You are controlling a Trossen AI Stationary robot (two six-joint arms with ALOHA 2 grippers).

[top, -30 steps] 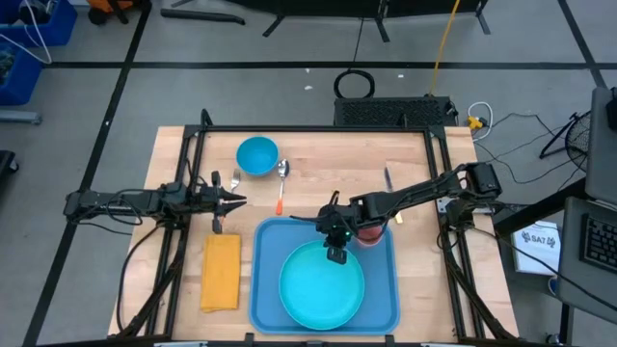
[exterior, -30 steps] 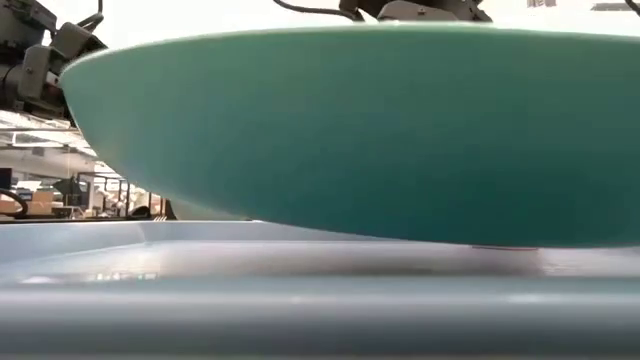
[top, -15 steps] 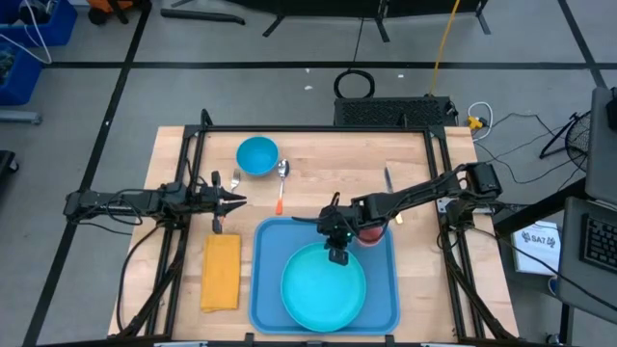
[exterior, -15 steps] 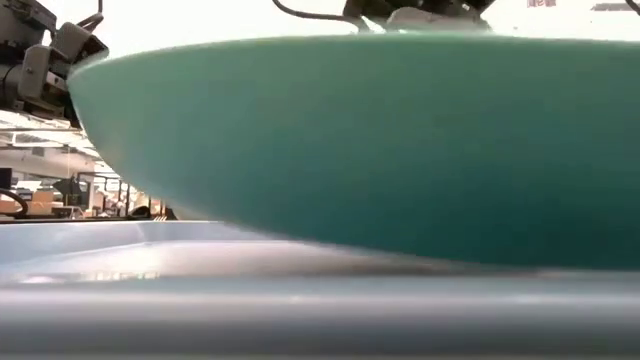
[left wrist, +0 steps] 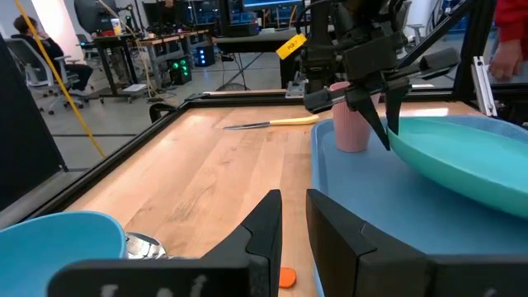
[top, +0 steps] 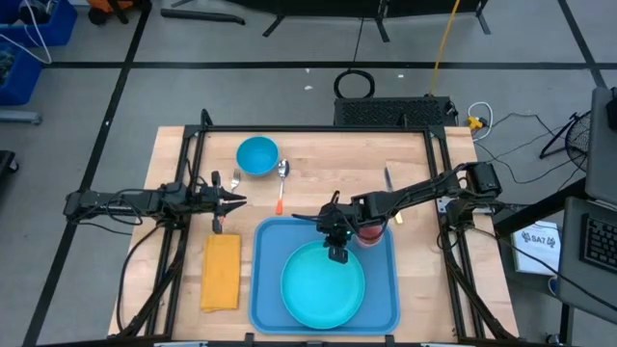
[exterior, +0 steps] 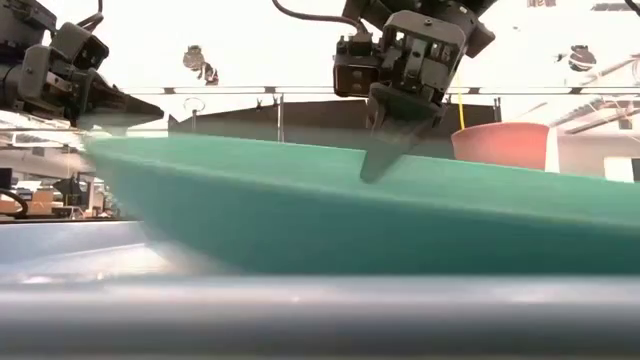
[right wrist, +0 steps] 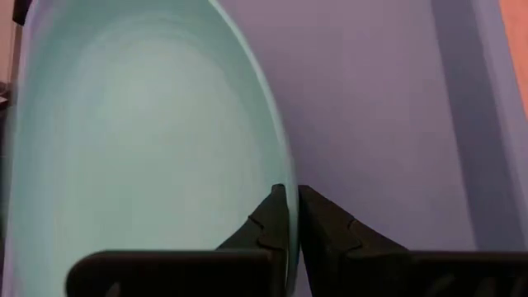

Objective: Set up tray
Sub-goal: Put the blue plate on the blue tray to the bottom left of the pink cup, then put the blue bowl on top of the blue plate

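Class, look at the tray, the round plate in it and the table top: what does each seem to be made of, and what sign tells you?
The tray: probably blue plastic, smooth with a slight sheen and moulded rounded corners. The plate: turquoise, one even colour, thin rim held by the right pincer; likely plastic or melamine, though glazed ceramic is possible. The table top: light wood, visible grain and board lines, matte.

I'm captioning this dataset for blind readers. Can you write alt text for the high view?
Seen from above, the right gripper pinches the far rim of a turquoise plate lying in a blue tray on a wooden table. The left gripper waits near a fork, beside a yellow napkin.
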